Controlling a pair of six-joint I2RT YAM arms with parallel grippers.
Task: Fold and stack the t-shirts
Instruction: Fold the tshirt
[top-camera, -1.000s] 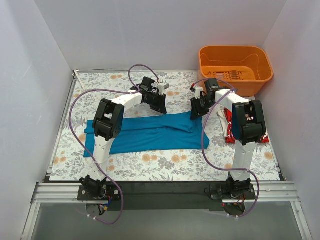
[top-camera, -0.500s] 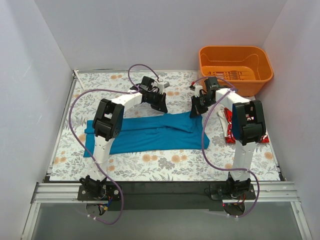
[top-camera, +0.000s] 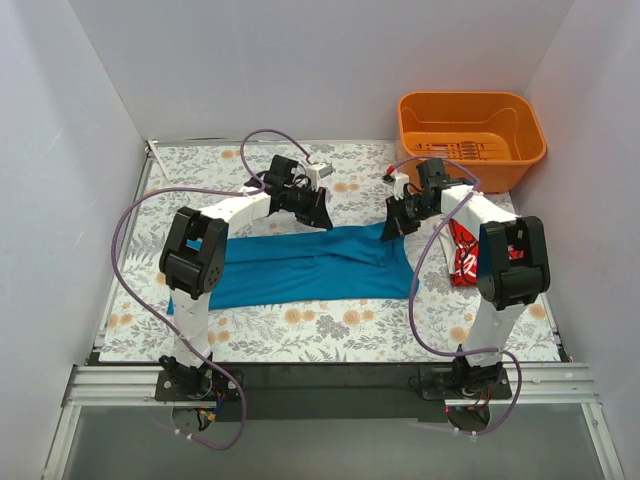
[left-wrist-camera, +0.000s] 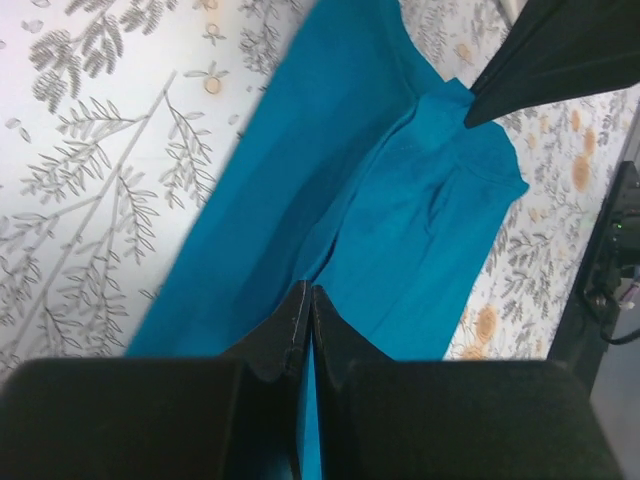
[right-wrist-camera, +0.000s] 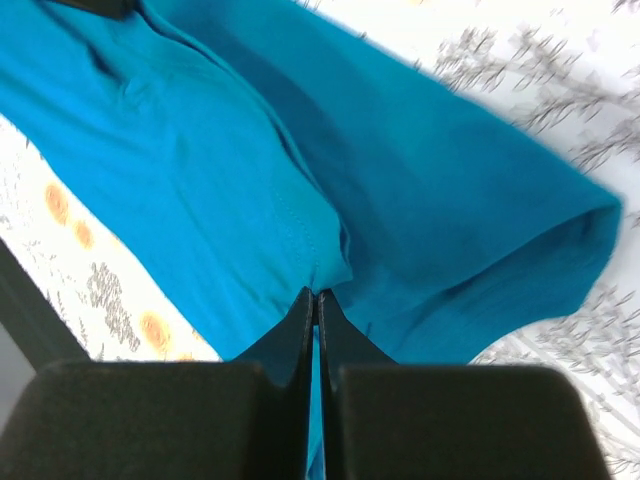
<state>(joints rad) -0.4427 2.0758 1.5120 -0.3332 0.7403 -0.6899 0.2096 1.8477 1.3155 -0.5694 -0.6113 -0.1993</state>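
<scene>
Robotics lab test cell: plain white panels (top-camera: 300, 60) box in a table on three sides, its top under a floral-print cover (top-camera: 330, 335). The left arm (top-camera: 195, 255) and right arm (top-camera: 505, 260), trailing purple cables (top-camera: 117, 228), are bolted to an aluminium rail (top-camera: 550, 383) along the frame's lower edge.

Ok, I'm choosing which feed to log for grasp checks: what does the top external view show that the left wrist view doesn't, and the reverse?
Only the top external view shows the orange basket at the far right and the red t-shirt beside the right arm. Only the left wrist view shows the left claw close up, its fingers pressed together with a sliver of teal cloth between them. Both show the teal t-shirt lying on the floral table.
</scene>
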